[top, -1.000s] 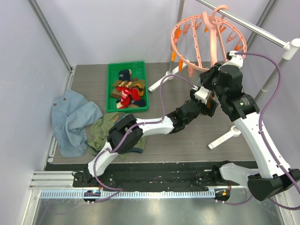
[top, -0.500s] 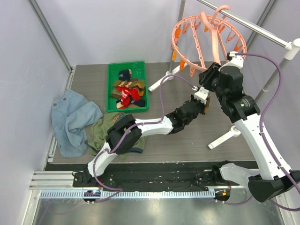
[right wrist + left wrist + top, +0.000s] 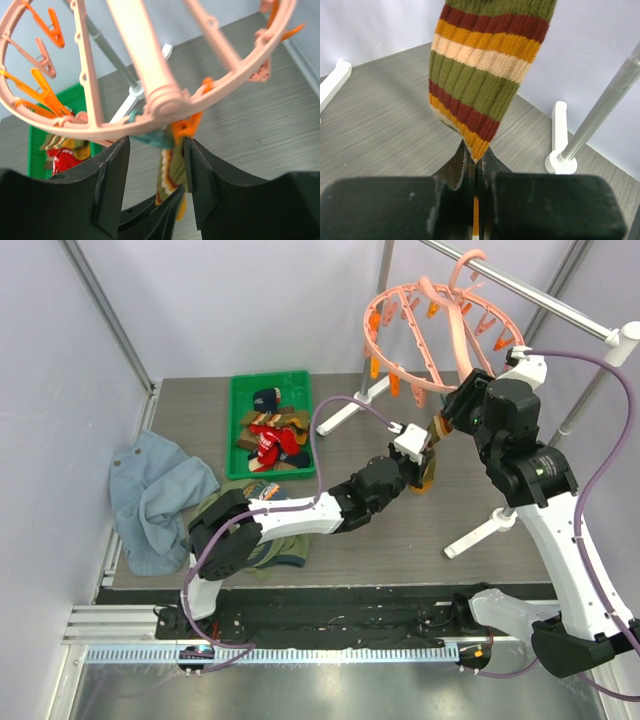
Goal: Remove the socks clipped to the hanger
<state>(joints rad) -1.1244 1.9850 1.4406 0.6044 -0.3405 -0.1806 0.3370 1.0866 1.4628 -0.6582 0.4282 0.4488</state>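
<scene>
The salmon-pink hanger (image 3: 430, 325) hangs tilted from the rail by its hook. An olive sock with orange, red and cream stripes (image 3: 485, 75) hangs below an orange clip (image 3: 187, 125) on the ring (image 3: 90, 127). My left gripper (image 3: 475, 157) is shut on the sock's middle, just beneath the ring (image 3: 420, 462). My right gripper (image 3: 156, 145) is open, its fingers either side of that orange clip and the sock's top (image 3: 170, 170). In the top view the right gripper (image 3: 452, 425) sits at the ring's lower edge.
A green tray (image 3: 240, 430) at the back left holds several loose socks. A pale blue denim garment (image 3: 150, 495) and an olive T-shirt (image 3: 215, 515) lie at the left front. The rail stand's post (image 3: 585, 395) and white foot (image 3: 480, 535) stand beside my right arm.
My left gripper closed on the striped sock's middle and shifted slightly left. My right gripper's jaws spread wider at the clip and rose; the hanger tilted and swung.
</scene>
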